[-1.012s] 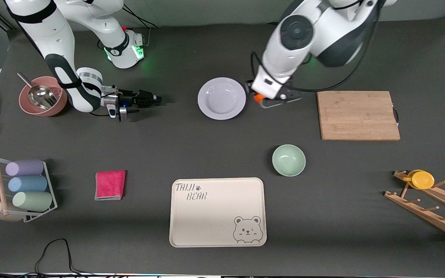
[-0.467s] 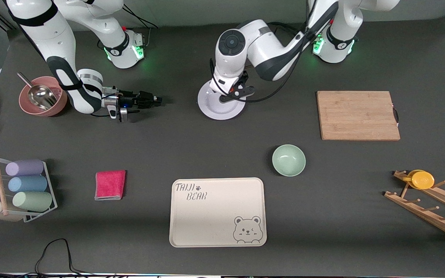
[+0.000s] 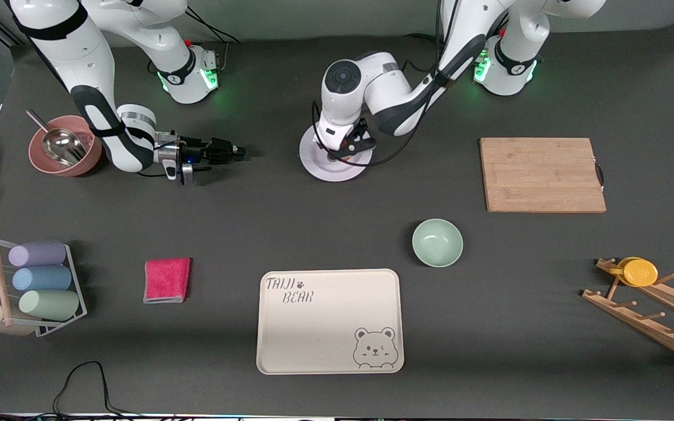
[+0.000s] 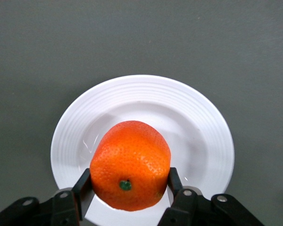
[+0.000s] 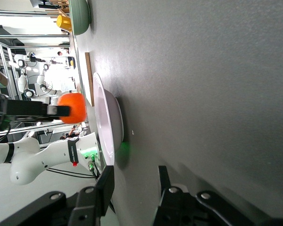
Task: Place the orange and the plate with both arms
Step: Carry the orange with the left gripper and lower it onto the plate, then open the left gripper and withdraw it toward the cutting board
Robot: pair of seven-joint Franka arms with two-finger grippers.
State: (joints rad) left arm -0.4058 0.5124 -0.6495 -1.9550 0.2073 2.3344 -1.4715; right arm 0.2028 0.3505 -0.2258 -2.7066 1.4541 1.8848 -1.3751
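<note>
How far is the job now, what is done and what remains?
Done: left gripper has the orange pinched, above the plate. In hand: not yet resting in the plate. Left: release it, then place the plate; right gripper waits open beside it.

Left gripper point(image 4: 127, 188) with orange point(image 4: 130, 165) just above plate point(image 4: 203, 127), a gap between fruit and plate, right gripper point(image 3: 229, 150) low beside the plate with bare table point(image 3: 272, 193) between, cutting board point(image 3: 542, 174) and green bowl point(image 3: 437, 242) well apart.
</note>
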